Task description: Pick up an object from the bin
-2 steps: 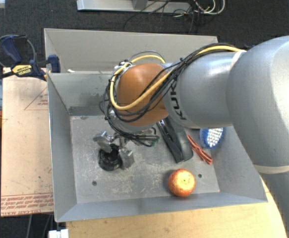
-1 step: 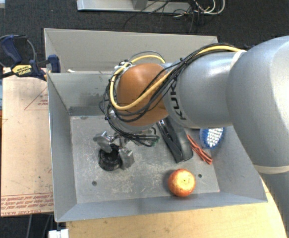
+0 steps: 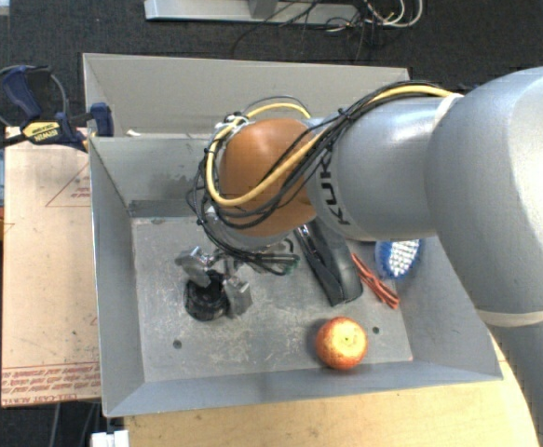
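Two fingers [image 3: 239,292] of the claw [image 3: 213,285] stand apart on either side of a small black round lump [image 3: 204,303]. It looks dull and rubbery and sits right beneath the claw on the scratched grey metal floor of the bin [image 3: 164,343], so the step in hand looks like the grasp itself. Next, I judge, the fingers need to close squarely on that squat shape and lift straight up, clear of the long black bar [image 3: 327,264], thin orange strip [image 3: 375,283] and bristly blue-and-white brush [image 3: 400,257] on the arm's side of the claw, with a smooth round apple [image 3: 342,343] further off.
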